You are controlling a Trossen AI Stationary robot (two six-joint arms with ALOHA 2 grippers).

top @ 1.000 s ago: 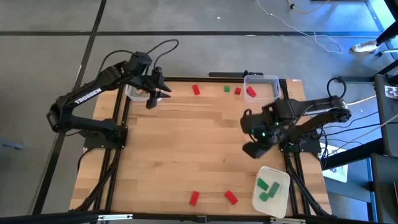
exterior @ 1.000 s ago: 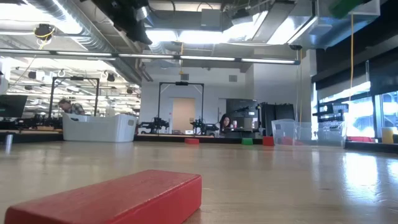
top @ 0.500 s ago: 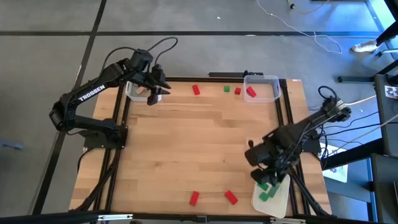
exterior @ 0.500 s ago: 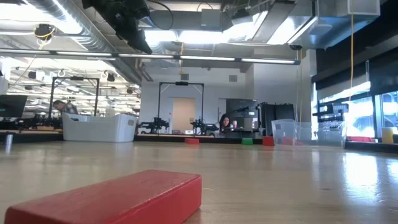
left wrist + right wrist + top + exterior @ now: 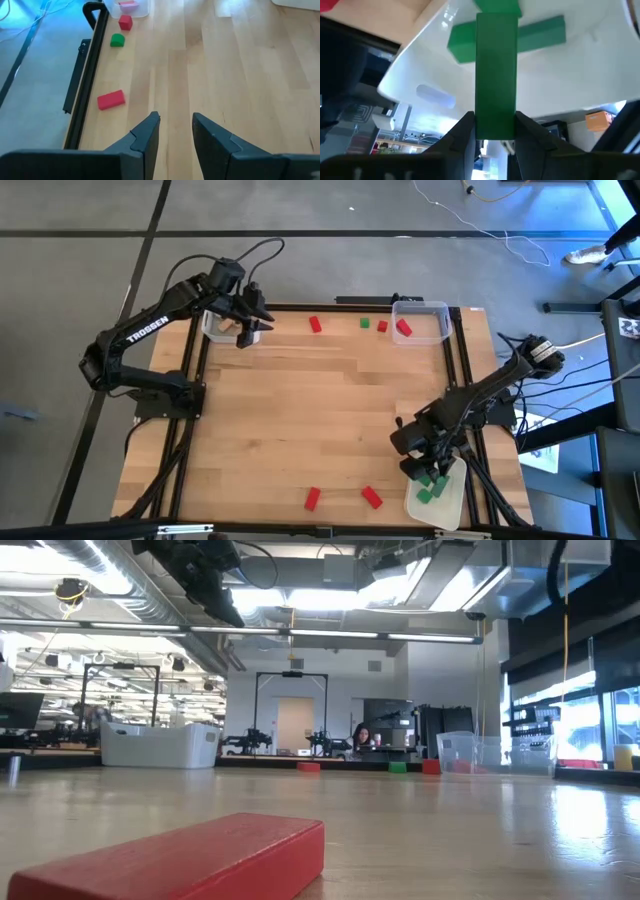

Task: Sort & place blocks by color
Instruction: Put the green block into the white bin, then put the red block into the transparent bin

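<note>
My right gripper [image 5: 425,467] is over the white tray [image 5: 450,505] at the table's near right corner. It is shut on a green block [image 5: 495,70]. Three more green blocks [image 5: 432,488] lie in the tray; they also show in the right wrist view [image 5: 540,30]. My left gripper [image 5: 245,330] is open and empty, raised beside a white bin [image 5: 215,327] at the far left corner. Red blocks [image 5: 315,324] [image 5: 383,326] and a green block [image 5: 365,323] lie along the far edge. Two red blocks [image 5: 312,498] [image 5: 372,498] lie near the near edge. My right gripper pinches the green block by its two long sides [image 5: 480,117] between its two fingers [image 5: 462,135]. The fingers point down at the tray and lie along the block, whose free end sticks out past the fingertips. I cannot tell whether it touches the blocks in the tray.
A clear bin [image 5: 420,318] at the far right holds a red block [image 5: 403,328]. The near red block fills the foreground of the low view [image 5: 190,855]. The middle of the wooden table [image 5: 320,410] is bare. Dark frame rails run along the table's left and right edges.
My right gripper has carried the green block from the table's right middle toward the near edge and down over the white tray. It has stayed shut on the block.
</note>
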